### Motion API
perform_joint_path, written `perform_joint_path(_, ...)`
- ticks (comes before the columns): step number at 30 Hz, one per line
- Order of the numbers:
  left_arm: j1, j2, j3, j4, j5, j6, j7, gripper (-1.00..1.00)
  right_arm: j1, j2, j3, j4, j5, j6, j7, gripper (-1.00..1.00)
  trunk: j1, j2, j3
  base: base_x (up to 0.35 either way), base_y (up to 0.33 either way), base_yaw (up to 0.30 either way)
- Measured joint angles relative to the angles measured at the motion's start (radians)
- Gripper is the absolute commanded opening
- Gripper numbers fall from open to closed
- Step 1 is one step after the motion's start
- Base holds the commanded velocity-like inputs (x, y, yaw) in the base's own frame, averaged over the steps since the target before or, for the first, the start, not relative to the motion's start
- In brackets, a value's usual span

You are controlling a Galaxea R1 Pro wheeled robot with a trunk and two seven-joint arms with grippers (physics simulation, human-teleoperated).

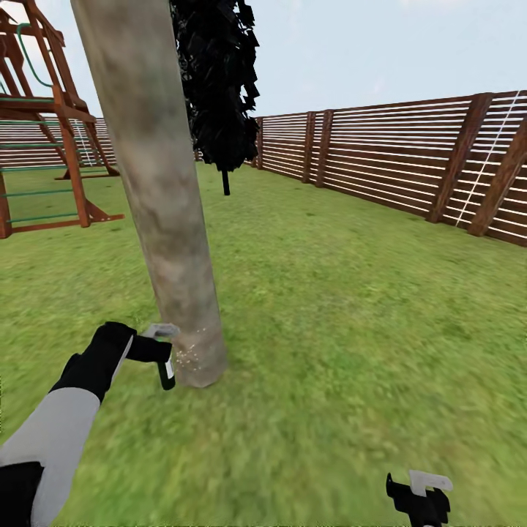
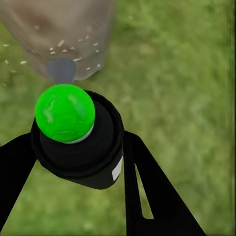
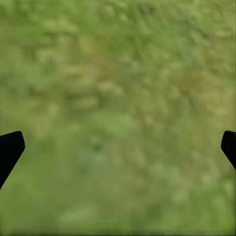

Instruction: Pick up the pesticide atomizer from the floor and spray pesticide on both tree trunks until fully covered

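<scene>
Green-capped black pesticide atomizer [image 2: 78, 142] sits clamped in the left hand [image 1: 157, 351], misting the mottled grey-tan trunk's [image 1: 157, 197] base; coverage risks staying low. Right hand [image 1: 419, 494] hangs spread, empty.

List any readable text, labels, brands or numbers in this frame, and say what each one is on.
No readable text in any view.
The atomizer, held between the left gripper's fingers, carries a small pale patch on its black body, possibly a label; nothing on it can be read.
The tree trunk, wooden fence and play tower bear no writing or signs.
The right gripper shows no markings.
</scene>
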Motion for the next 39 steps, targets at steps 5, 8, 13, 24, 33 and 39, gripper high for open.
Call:
perform_joint_path(5, -0.051, 0.004, 0.002, -0.038, 0.002, 0.054, -0.003, -1.00, 0.000, 0.000, 0.000, 0.000, 0.000, 0.000, 0.000, 1.00, 0.000, 0.000, 0.000, -0.008, 0.000, 0.000)
perform_joint_path(8, -0.074, 0.025, 0.001, -0.060, -0.002, 0.074, -0.020, -1.00, 0.000, 0.000, 0.000, 0.000, 0.000, 0.000, 0.000, 1.00, 0.000, 0.000, 0.000, 0.000, 0.000, 0.000)
perform_joint_path(13, -0.070, 0.120, -0.089, -0.061, -0.004, 0.067, -0.152, -1.00, 0.000, 0.000, 0.000, 0.000, 0.000, 0.000, 0.000, 1.00, 0.000, 0.000, 0.000, 0.000, 0.000, 0.000)
perform_joint_path(24, -0.060, 0.220, -0.306, -0.045, -0.009, -0.048, -0.341, -1.00, 0.000, 0.000, 0.000, 0.000, 0.000, 0.000, 0.000, 1.00, 0.000, 0.000, 0.000, 0.023, 0.014, 0.000)
perform_joint_path(33, -0.058, 0.240, -0.302, -0.029, 0.008, -0.042, -0.343, -1.00, 0.000, 0.000, 0.000, 0.000, 0.000, 0.000, 0.001, 1.00, 0.000, 0.000, 0.000, 0.138, 0.112, 0.000)
perform_joint_path(39, 0.026, 0.140, -0.274, -0.033, 0.001, -0.054, -0.329, -1.00, 0.000, 0.001, 0.000, 0.000, 0.000, 0.000, 0.001, 1.00, 0.000, 0.000, 0.000, 0.001, -0.014, 0.000)
